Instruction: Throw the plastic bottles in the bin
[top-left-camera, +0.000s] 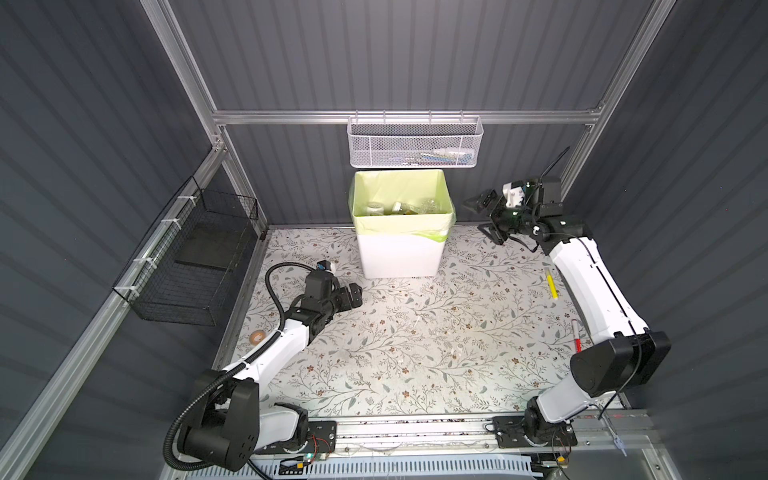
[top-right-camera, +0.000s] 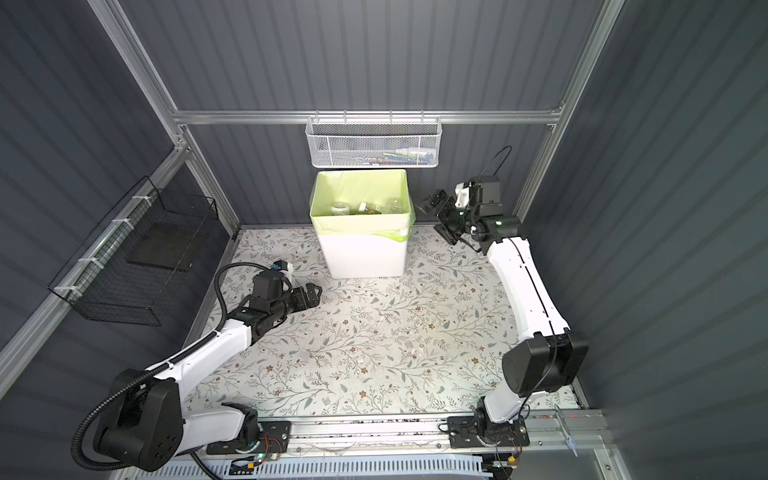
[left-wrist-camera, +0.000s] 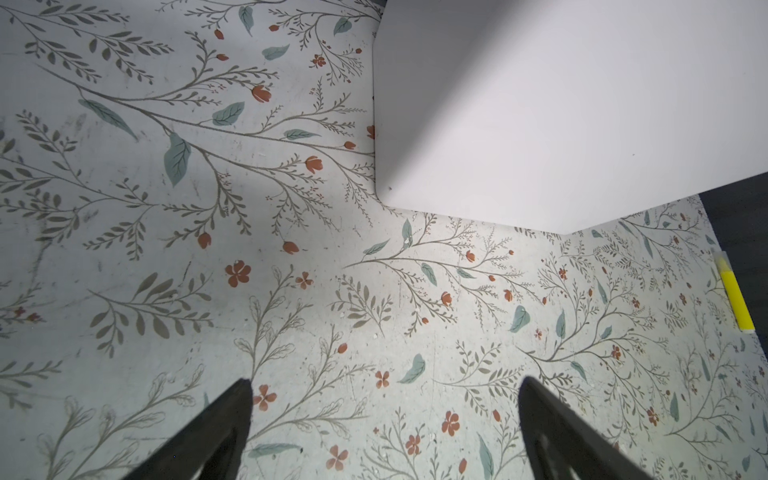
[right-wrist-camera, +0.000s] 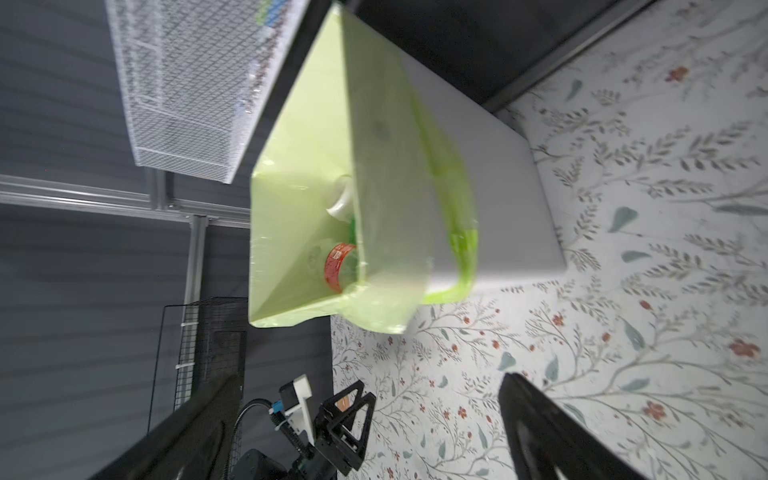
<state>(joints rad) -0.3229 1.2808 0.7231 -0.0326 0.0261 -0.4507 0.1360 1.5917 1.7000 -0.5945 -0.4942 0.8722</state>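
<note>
In both top views the bin stood at the back of the worktop, with the plastic bottles lying inside it. The right gripper hung just beside the bin's rim, jaws spread and empty. The left gripper sat low near the bin's front corner, also spread and empty.

Left wrist: the left gripper was wide apart over bare worktop. The bin wall was close ahead, and a yellow marker lay past the bin.

Right wrist: the right gripper was wide with nothing between its jaws. The bottles were inside the bin, and one had a red label.

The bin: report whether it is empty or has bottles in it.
Not empty. Several bottles lie low inside the bin in both top views; the right wrist view shows a red-labelled bottle among them.
</note>
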